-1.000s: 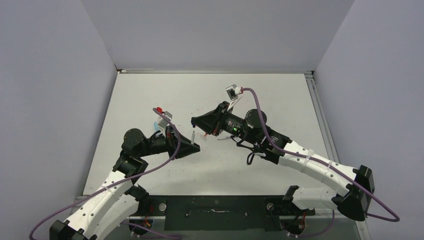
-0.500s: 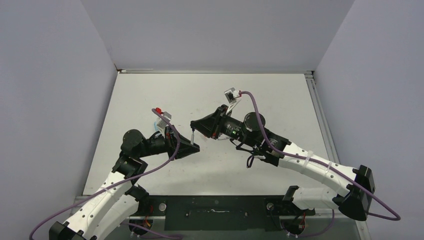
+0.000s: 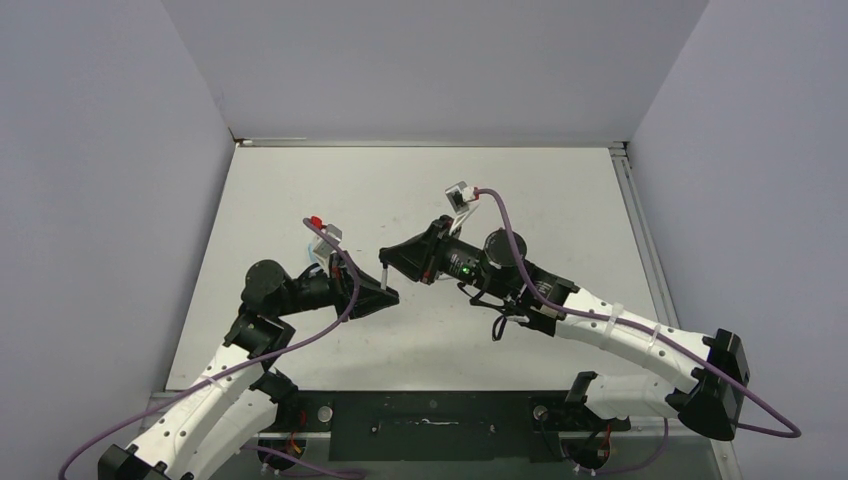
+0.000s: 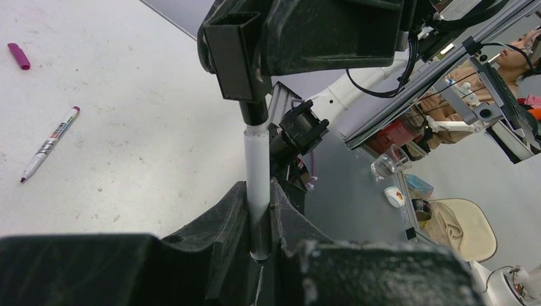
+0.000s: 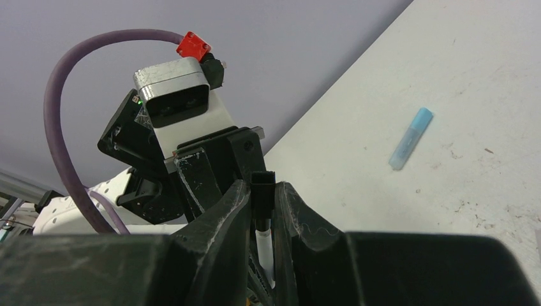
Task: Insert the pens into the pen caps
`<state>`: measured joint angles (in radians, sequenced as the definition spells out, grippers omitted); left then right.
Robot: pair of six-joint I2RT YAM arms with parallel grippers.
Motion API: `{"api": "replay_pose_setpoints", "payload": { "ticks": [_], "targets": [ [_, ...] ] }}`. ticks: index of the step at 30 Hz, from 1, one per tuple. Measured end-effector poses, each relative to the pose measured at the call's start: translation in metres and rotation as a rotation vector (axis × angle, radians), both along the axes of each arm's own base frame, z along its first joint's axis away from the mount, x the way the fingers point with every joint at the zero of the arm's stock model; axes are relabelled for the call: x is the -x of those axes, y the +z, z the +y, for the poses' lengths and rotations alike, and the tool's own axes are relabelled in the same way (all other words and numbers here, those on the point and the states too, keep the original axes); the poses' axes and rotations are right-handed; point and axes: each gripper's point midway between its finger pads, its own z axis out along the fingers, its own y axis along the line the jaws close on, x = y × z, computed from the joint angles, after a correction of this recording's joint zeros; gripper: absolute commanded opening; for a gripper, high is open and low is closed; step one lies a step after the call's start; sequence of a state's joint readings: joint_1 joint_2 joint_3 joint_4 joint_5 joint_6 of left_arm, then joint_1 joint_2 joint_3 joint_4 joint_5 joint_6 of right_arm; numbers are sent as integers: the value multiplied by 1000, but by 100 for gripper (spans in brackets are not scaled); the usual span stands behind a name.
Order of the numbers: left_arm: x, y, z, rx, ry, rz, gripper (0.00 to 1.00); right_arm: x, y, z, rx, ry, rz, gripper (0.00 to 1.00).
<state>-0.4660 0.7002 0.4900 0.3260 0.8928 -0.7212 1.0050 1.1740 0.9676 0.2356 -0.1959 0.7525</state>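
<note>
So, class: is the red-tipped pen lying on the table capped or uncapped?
Uncapped: the pen tapers to a bare dark-red tip, left wrist view.

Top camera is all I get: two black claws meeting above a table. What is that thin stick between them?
Observer: A white pen; the left gripper is shut on its barrel.
Visitor: And the other claw?
Observer: The right gripper is shut on a black cap, which meets the pen's free end.
Visitor: Anything hidden from me?
Observer: A loose pen, tip bare, lies on the table, seen by the left wrist camera.
</note>
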Motion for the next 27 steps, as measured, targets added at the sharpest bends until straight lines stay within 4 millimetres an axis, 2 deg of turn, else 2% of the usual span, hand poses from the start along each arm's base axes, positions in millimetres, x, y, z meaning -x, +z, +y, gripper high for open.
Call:
{"api": "replay_pose_setpoints", "payload": {
  "ticks": [27],
  "targets": [
    [4, 1, 2, 6, 3, -11, 0, 11, 0, 5, 17, -56, -64, 5]
  ]
}}
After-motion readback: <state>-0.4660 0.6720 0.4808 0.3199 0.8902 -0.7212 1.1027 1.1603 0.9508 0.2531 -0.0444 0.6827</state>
